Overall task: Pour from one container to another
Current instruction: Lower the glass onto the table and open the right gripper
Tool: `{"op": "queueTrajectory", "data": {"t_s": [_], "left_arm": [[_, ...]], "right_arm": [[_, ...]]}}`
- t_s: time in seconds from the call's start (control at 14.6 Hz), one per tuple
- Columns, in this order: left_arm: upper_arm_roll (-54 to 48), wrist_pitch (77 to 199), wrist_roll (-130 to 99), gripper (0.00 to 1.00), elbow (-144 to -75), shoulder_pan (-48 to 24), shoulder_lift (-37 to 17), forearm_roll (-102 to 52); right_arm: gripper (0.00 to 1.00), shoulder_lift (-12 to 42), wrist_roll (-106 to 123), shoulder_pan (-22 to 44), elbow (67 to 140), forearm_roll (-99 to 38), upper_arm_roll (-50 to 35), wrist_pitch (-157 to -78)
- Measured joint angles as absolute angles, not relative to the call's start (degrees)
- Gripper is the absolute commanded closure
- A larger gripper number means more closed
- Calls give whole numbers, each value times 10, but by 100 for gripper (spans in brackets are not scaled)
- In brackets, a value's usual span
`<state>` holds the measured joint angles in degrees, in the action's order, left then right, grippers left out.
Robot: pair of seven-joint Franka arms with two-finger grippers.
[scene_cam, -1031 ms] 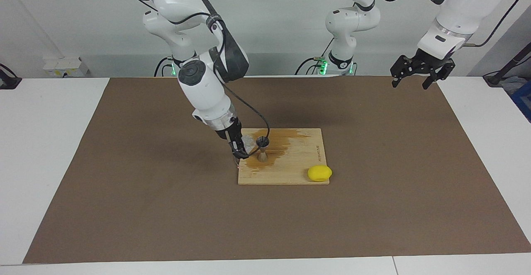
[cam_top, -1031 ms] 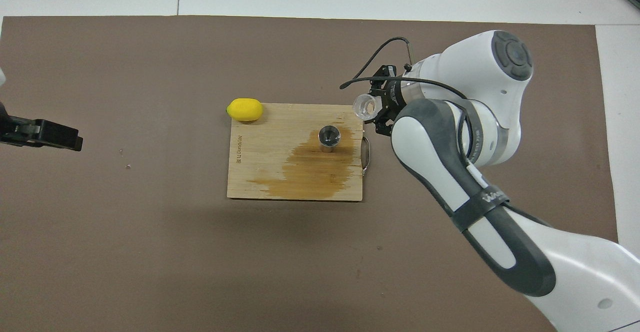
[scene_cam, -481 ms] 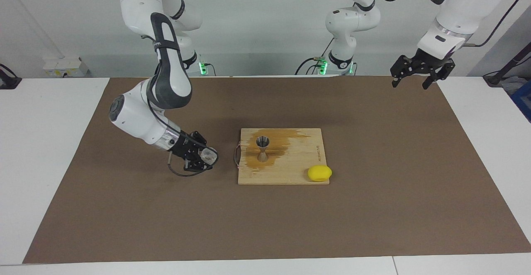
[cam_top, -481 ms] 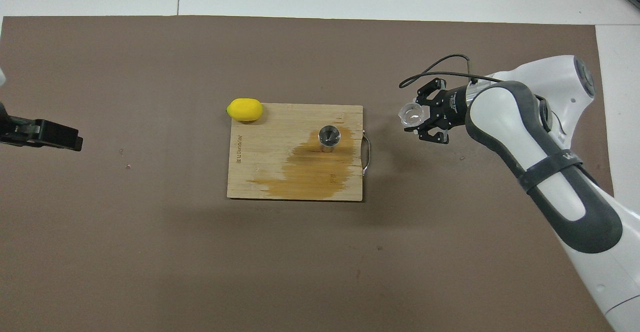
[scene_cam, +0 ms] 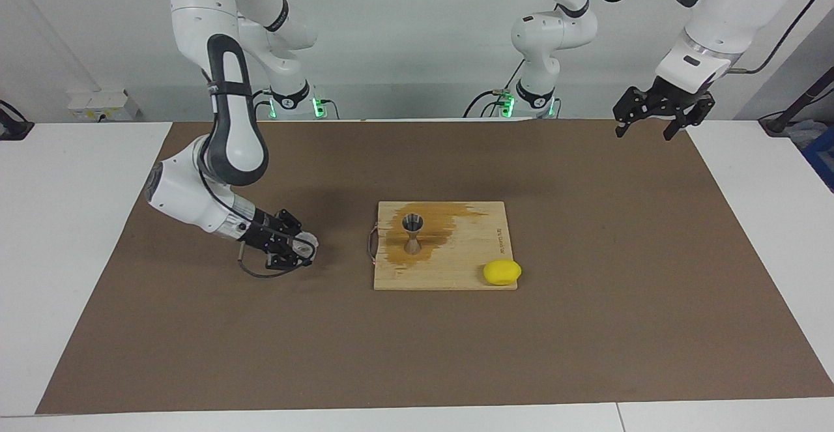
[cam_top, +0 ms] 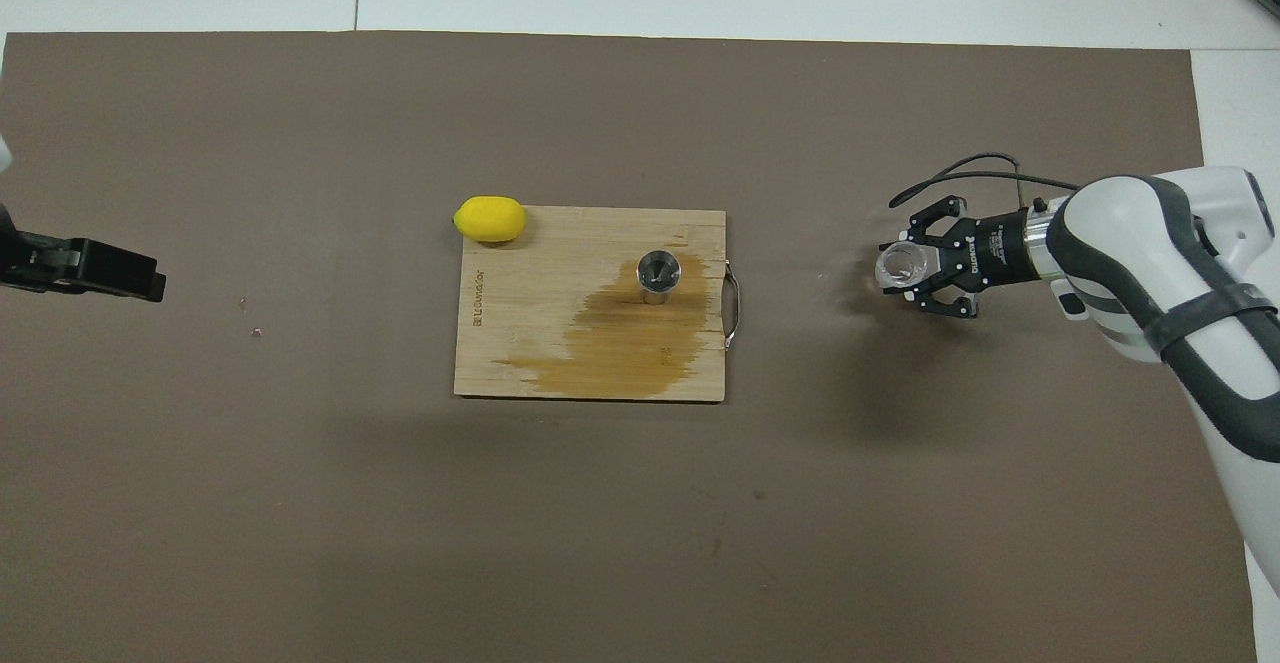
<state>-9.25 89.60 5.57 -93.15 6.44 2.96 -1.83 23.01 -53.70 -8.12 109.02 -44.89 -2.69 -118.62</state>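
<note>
My right gripper (scene_cam: pixel 301 250) is clenched on the clear cup (scene_cam: pixel 303 245), low over the mat toward the right arm's end — the jigger (scene_cam: pixel 412 231) stands upright on the cutting board (scene_cam: pixel 456 269) beside it, well apart, while the left gripper (scene_cam: pixel 658 114) waits spread wide.

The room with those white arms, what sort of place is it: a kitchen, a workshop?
Most likely a robotics lab staged as a kitchen counter: two white robot arms at a brown mat, with a wooden cutting board, metal jigger and lemon.
</note>
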Motion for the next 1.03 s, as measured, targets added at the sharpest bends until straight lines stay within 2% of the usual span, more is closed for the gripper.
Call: {"op": "queueTrajectory", "data": {"t_s": [0.14,0.76,0.82,0.89,1.03], "left_arm": [[-92,896,56,0,-931,64,30,-18],[-92,896,56,0,-931,64,30,-18],[-92,896,56,0,-931,64,30,-18],[-92,896,56,0,-931,64,30,-18],[-92,895,56,0,-931,64,30,-18]], "right_arm": [[54,233,-519,-97,1096,-451,-27,-1176],[50,236,-496,-129,1137,-476,-27,-1168],[36,235,-490,-130,1137,-477,-27,-1167],[3,235,-485,-131,1138,-477,-27,-1167],[0,235,-482,-132,1140,-477,-27,-1167]]}}
